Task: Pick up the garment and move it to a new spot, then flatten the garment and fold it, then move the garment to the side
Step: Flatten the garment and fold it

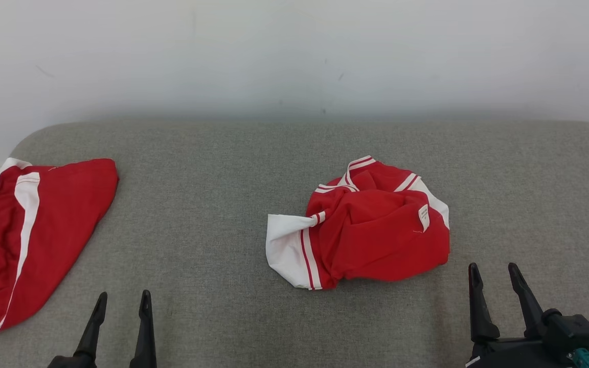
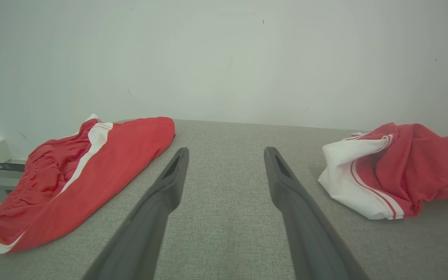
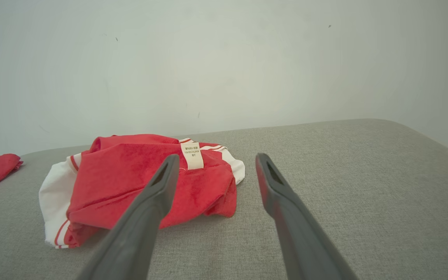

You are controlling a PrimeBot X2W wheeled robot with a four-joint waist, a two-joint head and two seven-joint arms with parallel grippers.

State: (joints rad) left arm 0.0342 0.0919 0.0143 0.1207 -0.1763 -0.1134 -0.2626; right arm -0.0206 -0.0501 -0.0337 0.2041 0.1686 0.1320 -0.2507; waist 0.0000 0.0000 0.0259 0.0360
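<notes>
Red-and-white garment [image 1: 371, 225] lies crumpled on the grey desk [image 1: 223, 153]; left end effector [image 1: 123, 294] and right end effector [image 1: 493, 267] stand wide, empty. Pickup, flattening and folding apparently all remain.

right claw [image 3: 217, 157] spread wide, empty | crumpled red garment [image 3: 123, 175] near, left | grey cushion [image 3: 364, 186]

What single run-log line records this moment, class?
stage: before pickup | crumpled garment: centre, untouched | left gripper: open, empty | right gripper: open, empty | second red garment: far left
</notes>
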